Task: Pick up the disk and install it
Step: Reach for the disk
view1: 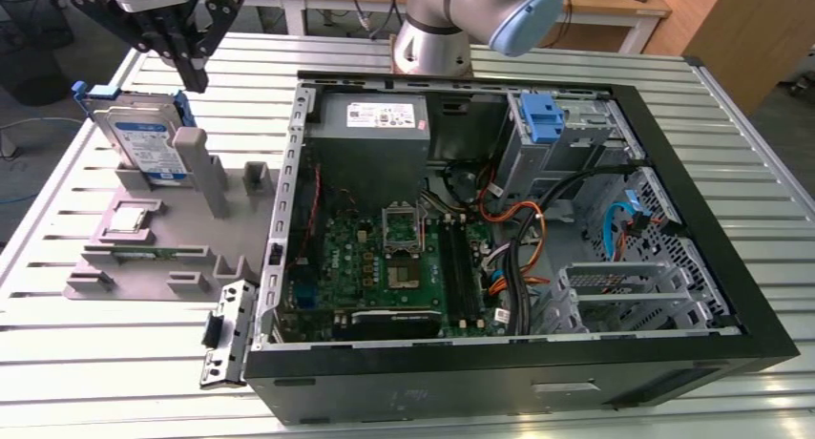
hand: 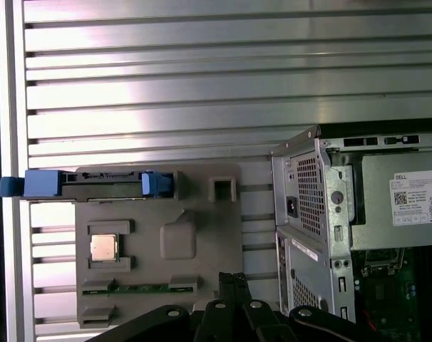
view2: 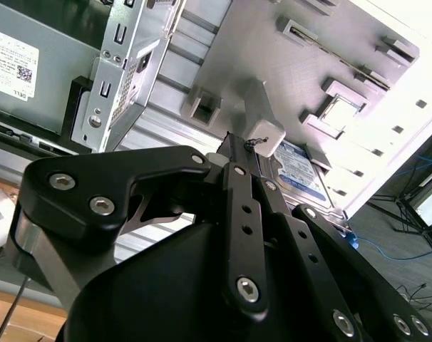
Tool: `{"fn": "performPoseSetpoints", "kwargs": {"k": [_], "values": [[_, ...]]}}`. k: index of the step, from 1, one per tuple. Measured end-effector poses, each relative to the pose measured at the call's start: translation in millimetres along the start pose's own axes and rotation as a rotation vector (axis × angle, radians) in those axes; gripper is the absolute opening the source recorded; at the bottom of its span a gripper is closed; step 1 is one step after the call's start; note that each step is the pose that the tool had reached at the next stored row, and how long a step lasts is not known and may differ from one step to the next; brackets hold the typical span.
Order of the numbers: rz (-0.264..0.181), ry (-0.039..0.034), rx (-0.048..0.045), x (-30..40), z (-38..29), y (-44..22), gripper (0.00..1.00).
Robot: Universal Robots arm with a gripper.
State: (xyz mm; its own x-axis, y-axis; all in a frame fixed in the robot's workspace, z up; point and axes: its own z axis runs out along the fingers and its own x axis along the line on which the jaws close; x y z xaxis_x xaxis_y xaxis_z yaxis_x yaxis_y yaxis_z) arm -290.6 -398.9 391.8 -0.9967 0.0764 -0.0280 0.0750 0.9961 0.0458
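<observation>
The disk (view1: pixel 137 141), a silver drive with a white-and-blue label in a blue carrier, stands on edge in a slot of the grey fixture (view1: pixel 153 258) at the exterior view's left. Seen edge-on in the first wrist view, the disk (hand: pixel 102 182) shows blue tabs at both ends. In the second wrist view the disk (view2: pixel 302 173) shows its label past the fingertips. My gripper (view1: pixel 194 76) hangs just above the disk's top edge, apart from it. Its black fingers meet at the tip in both wrist views, gripper (view2: pixel 237 144), gripper (hand: pixel 234 279), with nothing between them.
An open computer case (view1: pixel 662 172) lies on the slatted metal table (view1: pixel 76 363), with a grey power supply (view1: pixel 372 124) and a blue bracket (view1: pixel 541 116) in its drive bay. The fixture also holds a processor chip (hand: pixel 103 247) and a memory stick (hand: pixel 141 288). The arm's base (view1: pixel 433 38) stands behind the case.
</observation>
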Motion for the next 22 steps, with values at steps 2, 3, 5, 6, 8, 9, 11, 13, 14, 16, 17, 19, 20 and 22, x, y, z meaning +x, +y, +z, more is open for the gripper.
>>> {"fn": "performPoseSetpoints", "kwargs": {"k": [2,3,5,6,8,9,11,13,14,16,17,19,20,22], "values": [[0.0,0.0,0.0,1.2,0.0,-0.1,0.1],[0.0,0.0001,0.0,2.0,0.0,-0.2,0.1],[0.0,-0.0001,-0.0001,4.4,0.0,-0.3,0.1],[0.0,-0.0001,-0.0001,5.8,-0.1,-0.4,0.1],[0.0,0.0,0.0,8.3,-0.2,-0.6,0.1],[0.0,0.0,0.0,8.9,-0.2,-0.7,0.1],[0.0,0.0,0.0,9.0,-0.2,-0.7,0.1],[0.0,0.0,0.0,9.5,-0.2,-0.7,0.1],[0.0,0.0,0.0,10.0,-0.2,-0.8,0.1],[0.0,0.0,0.0,11.3,-0.3,-0.8,0.1],[0.0,0.0,0.0,12.1,-0.3,-0.9,0.1],[0.0,0.0,0.0,13.0,-0.3,-1.0,0.1],[0.0,0.0,0.0,13.4,-0.4,-1.0,0.1],[0.0,0.0,0.0,14.3,-0.4,-1.1,0.1]]}}
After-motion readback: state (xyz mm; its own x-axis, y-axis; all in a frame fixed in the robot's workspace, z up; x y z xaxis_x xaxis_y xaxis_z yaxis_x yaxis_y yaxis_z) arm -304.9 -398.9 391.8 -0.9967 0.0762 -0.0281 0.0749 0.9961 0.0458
